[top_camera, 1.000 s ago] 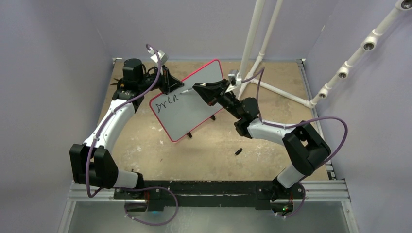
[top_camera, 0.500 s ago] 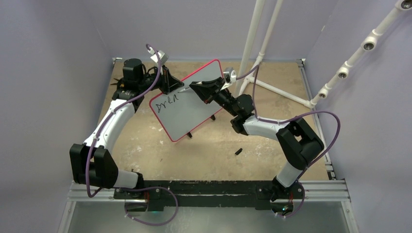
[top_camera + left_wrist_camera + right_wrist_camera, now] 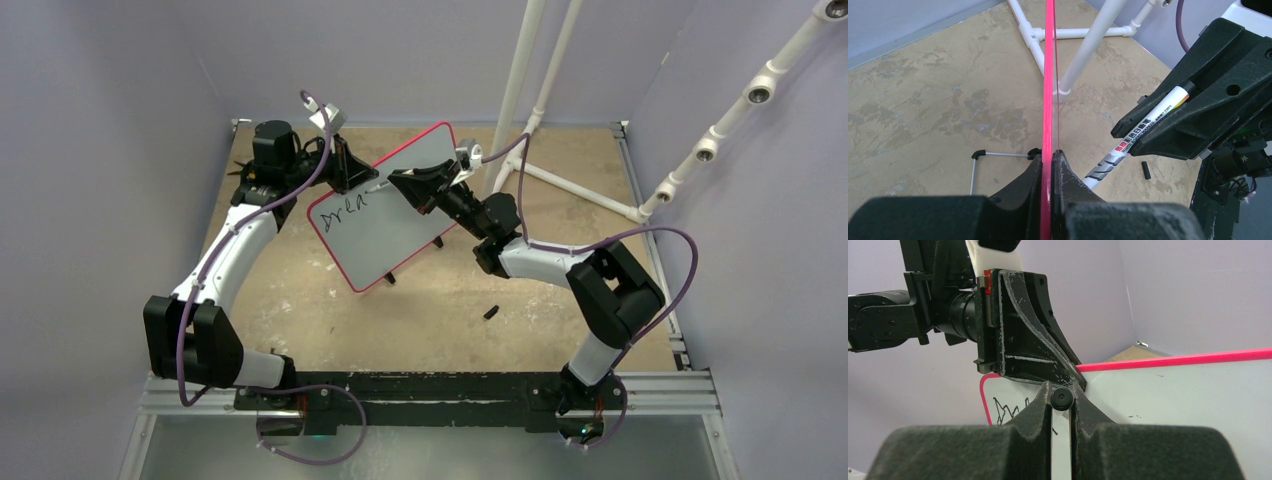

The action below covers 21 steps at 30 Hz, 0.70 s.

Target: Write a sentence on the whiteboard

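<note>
Whiteboard [image 3: 385,215]: propped at a tilt over the far-left part of the counter [image 3: 330,320], one long edge low on its small black feet and the other lifted toward the far edge.

Left end effector [image 3: 347,168]: closed on the board's raised pink rim near the middle of its far long edge. In the left wrist view the rim runs straight down between the two fingers, which steadies the board for writing.

Right end effector [image 3: 412,186]: clamped around a marker [image 3: 1154,119], coming in from the right side over the board's upper half.

Marker tip: pointed at the white face just to the right of the letters. It looks to be at or very near the surface, but the pictures do not show whether it is touching.

Sentence [image 3: 345,207]: only a short run of black letters shows, reading roughly "Drea", near the board's upper-left corner.

Done so far: board gripped and angled, marker in hand, and the opening letters of the first word written.

Left to do: the rest of that word and all the words after it. The board's middle, right and lower parts are blank, so I judge the task to be at an early stage.

Loose piece [image 3: 491,312]: a small black bit lying on the counter toward the near-right, well apart from the board and possibly the marker's cap.
</note>
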Tool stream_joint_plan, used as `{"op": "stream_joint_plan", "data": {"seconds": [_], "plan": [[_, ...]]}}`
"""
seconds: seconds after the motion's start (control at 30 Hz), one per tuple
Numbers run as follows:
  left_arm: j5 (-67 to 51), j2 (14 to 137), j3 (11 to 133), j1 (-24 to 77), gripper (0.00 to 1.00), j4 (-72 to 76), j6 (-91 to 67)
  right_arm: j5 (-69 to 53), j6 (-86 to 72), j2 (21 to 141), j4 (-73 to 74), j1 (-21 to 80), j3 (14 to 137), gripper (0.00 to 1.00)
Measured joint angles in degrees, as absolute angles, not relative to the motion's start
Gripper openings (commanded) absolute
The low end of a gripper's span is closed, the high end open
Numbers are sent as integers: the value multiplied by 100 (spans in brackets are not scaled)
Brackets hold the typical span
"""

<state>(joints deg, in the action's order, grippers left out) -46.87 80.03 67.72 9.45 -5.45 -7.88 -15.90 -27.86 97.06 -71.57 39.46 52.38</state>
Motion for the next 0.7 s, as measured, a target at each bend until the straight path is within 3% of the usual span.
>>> {"op": "stream_joint_plan", "data": {"seconds": [0.7], "plan": [[-4676,8036,6796,943,0,-543,-788,-1420,-2816,9706,-7159,4012,5022,0]]}}
